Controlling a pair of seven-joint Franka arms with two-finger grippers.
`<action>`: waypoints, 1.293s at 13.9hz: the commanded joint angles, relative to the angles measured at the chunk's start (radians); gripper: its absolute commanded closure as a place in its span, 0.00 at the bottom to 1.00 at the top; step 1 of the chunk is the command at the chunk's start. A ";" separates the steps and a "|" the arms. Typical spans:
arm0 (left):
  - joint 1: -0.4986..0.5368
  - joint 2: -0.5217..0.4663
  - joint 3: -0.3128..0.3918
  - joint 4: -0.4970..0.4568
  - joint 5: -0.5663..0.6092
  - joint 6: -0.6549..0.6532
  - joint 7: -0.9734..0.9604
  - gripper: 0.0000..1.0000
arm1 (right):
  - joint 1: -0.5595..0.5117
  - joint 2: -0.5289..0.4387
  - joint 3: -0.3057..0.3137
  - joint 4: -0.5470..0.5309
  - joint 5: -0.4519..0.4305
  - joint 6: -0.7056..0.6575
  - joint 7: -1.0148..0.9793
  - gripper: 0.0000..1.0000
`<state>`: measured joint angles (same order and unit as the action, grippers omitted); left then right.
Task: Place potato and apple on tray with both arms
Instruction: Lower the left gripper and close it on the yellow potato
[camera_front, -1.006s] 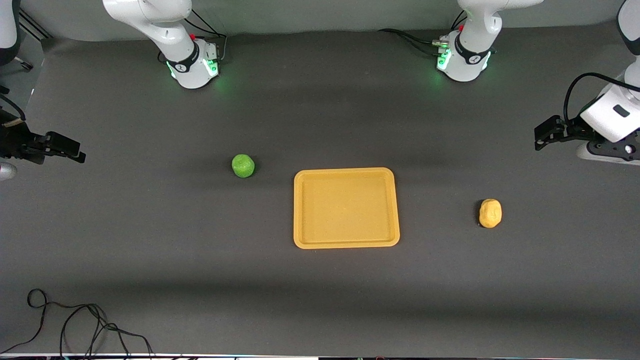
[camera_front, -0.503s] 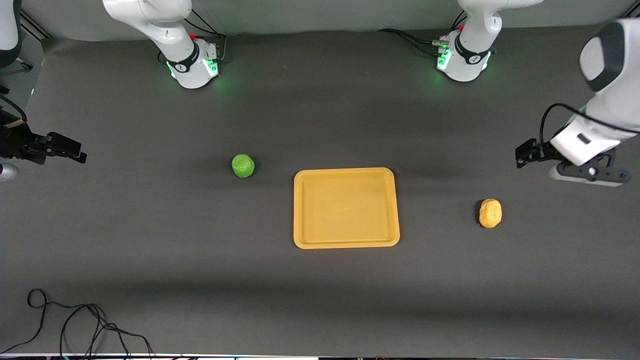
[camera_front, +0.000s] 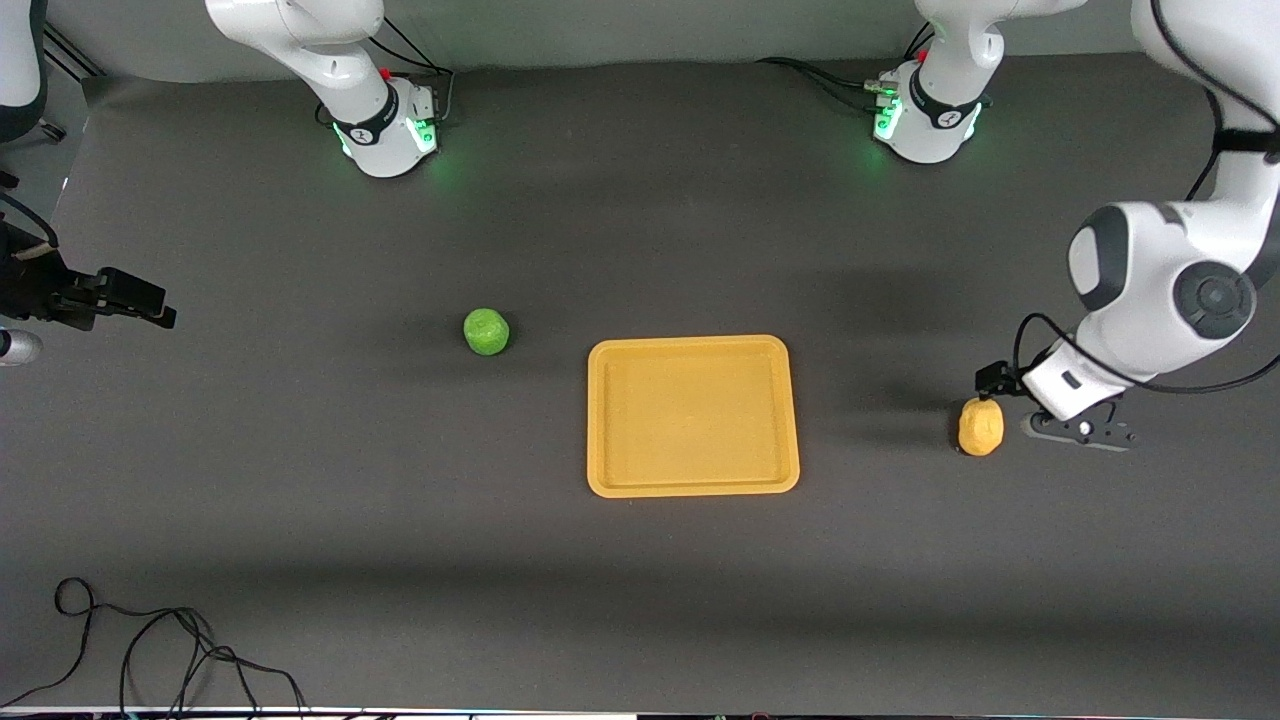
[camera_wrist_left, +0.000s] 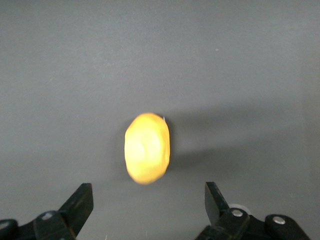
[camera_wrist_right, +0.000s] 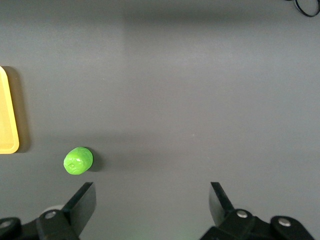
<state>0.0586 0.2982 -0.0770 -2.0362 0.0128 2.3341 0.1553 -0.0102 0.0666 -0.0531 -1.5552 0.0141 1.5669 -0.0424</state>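
So at this point we had the tray (camera_front: 692, 415) parked mid-table with nothing on it, which made sense — it sat between the two items so each arm only had a short carry. The potato (camera_front: 980, 427) lay on the table toward the left arm's end, well apart from the tray, and the apple (camera_front: 486, 331) sat toward the right arm's end, near the tray's corner and a bit farther from the front camera.

Our left tool (camera_wrist_left: 149, 200) hung right over the potato, fingers spread wide and holding nothing — in its wrist view the potato sat just ahead of the gap, so we'd call it lined up for a straight drop onto it.

Our right tool (camera_wrist_right: 152, 200) waited out at the table's edge on its own end, also wide open and empty, with the apple off to one side in its wrist view.
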 joint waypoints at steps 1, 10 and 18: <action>0.003 0.059 -0.001 0.005 0.009 0.068 0.016 0.01 | 0.009 0.007 -0.011 0.018 0.012 -0.008 -0.004 0.00; 0.027 0.200 0.005 0.019 0.012 0.160 0.004 0.12 | 0.013 0.007 -0.010 0.012 0.009 -0.007 -0.016 0.00; -0.040 0.099 -0.003 0.024 0.009 0.088 -0.168 0.69 | 0.015 -0.001 -0.010 0.010 0.009 -0.005 -0.016 0.00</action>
<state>0.0802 0.4795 -0.0783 -2.0044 0.0130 2.4814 0.1149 -0.0049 0.0676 -0.0541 -1.5549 0.0140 1.5674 -0.0428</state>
